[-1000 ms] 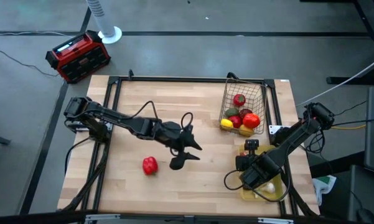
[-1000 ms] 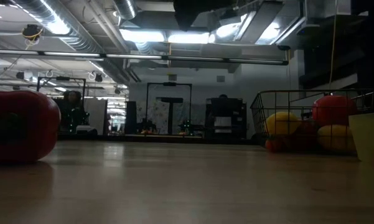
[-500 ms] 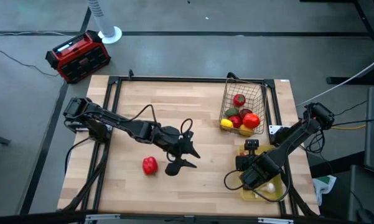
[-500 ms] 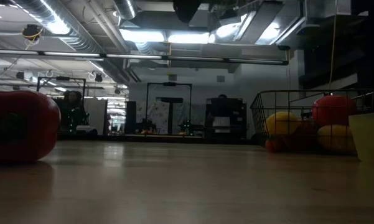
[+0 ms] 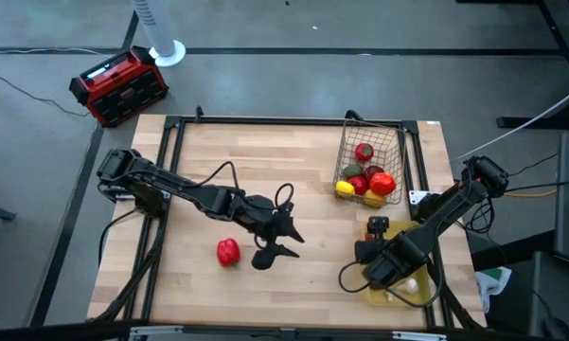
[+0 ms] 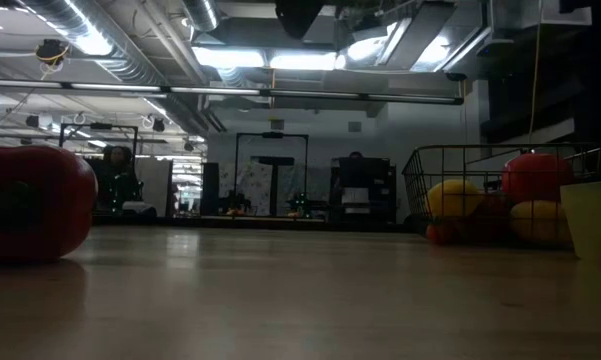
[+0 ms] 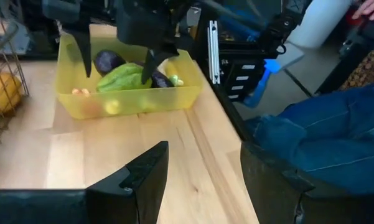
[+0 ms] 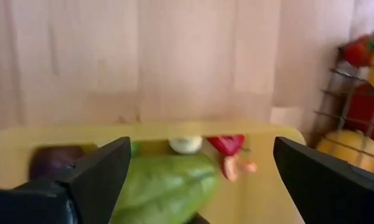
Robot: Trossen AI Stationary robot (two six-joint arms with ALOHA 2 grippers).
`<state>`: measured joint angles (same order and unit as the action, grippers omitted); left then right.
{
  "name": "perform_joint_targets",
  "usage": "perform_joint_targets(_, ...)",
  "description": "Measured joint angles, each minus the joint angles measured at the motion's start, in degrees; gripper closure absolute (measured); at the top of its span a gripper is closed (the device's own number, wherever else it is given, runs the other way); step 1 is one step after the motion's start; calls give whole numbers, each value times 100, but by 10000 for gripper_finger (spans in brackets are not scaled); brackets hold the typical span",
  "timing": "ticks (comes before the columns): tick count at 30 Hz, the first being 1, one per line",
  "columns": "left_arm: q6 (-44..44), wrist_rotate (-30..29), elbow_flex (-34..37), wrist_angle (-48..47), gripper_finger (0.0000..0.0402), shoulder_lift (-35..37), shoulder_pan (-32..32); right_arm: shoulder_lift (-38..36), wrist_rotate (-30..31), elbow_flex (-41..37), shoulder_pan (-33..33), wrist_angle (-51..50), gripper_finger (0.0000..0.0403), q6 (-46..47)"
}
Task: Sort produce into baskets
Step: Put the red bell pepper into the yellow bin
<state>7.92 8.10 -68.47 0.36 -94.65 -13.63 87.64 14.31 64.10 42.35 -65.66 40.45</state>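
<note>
My left gripper (image 5: 276, 248) hung over the middle of the table (image 5: 199, 180) with its fingers parted and nothing between them. The last loose piece, the red pepper (image 5: 227, 251), lay on the wood just to the left of that gripper, close but apart from it. It sat squat and roundish, so I could make out no long axis to line up with. I judged my left arm the one for it, since it was by far the nearer and my right was well off on the other side. The reach would have to go leftward, back toward my own base.

My right gripper (image 5: 374, 244) hovered at the near right, above the yellow tray (image 7: 137, 102), fingers spread wide and empty. Under it lay a green vegetable (image 8: 165, 186), a purple eggplant (image 8: 50, 163) and a white garlic (image 8: 185, 144). The wire basket (image 5: 367, 166) stood farther back on the right with apples (image 5: 364, 152) and a lemon (image 5: 345, 188) in it
</note>
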Motion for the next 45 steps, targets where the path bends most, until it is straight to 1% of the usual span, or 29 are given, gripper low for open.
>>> perform_joint_targets(4,219,0,0,-59,205,49,0,2,0,0,2,427,13,-2)
perform_joint_targets(12,12,0,-1,-141,205,70,11,0,3,0,1,1308,13,-14)
perform_joint_targets(14,15,0,0,-147,205,70,11,0,102,3,2,1523,13,-288)
perform_joint_targets(16,14,0,0,-146,205,70,11,-49,134,70,0,1510,13,-707)
perform_joint_targets(19,14,0,0,-148,205,70,13,-355,100,256,-134,1454,13,-1067)
perform_joint_targets(22,15,0,0,-142,205,70,15,-939,71,278,-433,1436,13,-1181)
perform_joint_targets(25,15,0,0,-151,206,70,15,-1578,197,173,-758,1619,13,-1798)
perform_joint_targets(27,15,0,0,-151,206,70,15,-2103,163,-75,-1034,1947,13,-2211)
perform_joint_targets(29,15,0,0,-179,206,70,15,-2638,3,-464,-1358,2379,13,-2495)
perform_joint_targets(31,15,0,0,-217,206,70,15,-3200,-289,-1000,-1703,2825,13,-2698)
perform_joint_targets(33,15,0,0,-301,206,70,16,-3770,-611,-1598,-2050,3495,13,-2843)
perform_joint_targets(37,15,0,0,-470,206,70,15,-4801,-1286,-2707,-2602,4653,13,-2882)
perform_joint_targets(40,-9,0,0,-509,206,70,15,-5372,-1495,-3356,-2899,5037,13,-2803)
perform_joint_targets(45,-262,-1,0,-577,206,70,15,-6233,-1540,-4095,-3121,5305,13,-2639)
